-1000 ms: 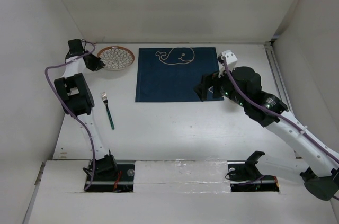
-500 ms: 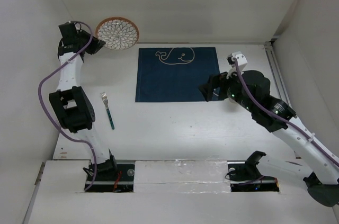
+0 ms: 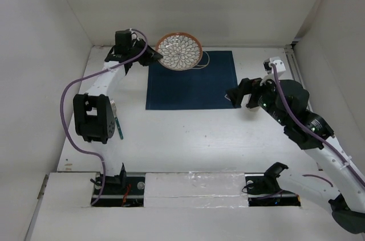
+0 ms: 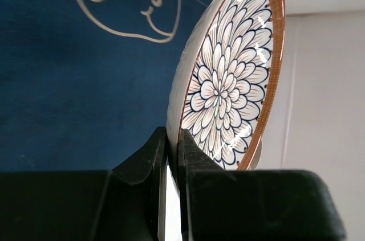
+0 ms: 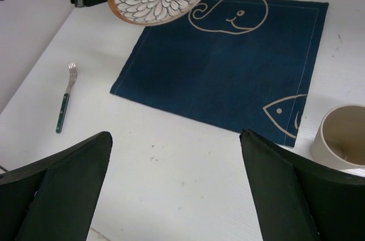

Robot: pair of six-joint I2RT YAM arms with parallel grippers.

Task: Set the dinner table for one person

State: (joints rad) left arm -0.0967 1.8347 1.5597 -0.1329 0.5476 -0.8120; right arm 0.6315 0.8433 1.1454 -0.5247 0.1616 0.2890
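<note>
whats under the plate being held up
The far edge of the blue mat. From above, the plate, pinched by the left gripper, hides most of its whale drawing.

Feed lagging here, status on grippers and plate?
Left gripper shut on plate, tilted above mat's far edge. Right gripper open, empty, near cup. Fork off mat, not obstructing.

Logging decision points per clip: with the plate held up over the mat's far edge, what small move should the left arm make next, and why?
Probably carry the plate a little nearer, toward the middle of the blue mat, before lowering it. The left gripper pinches its rim, and it hangs above the mat's far edge, covering the whale drawing, not yet set down.
</note>
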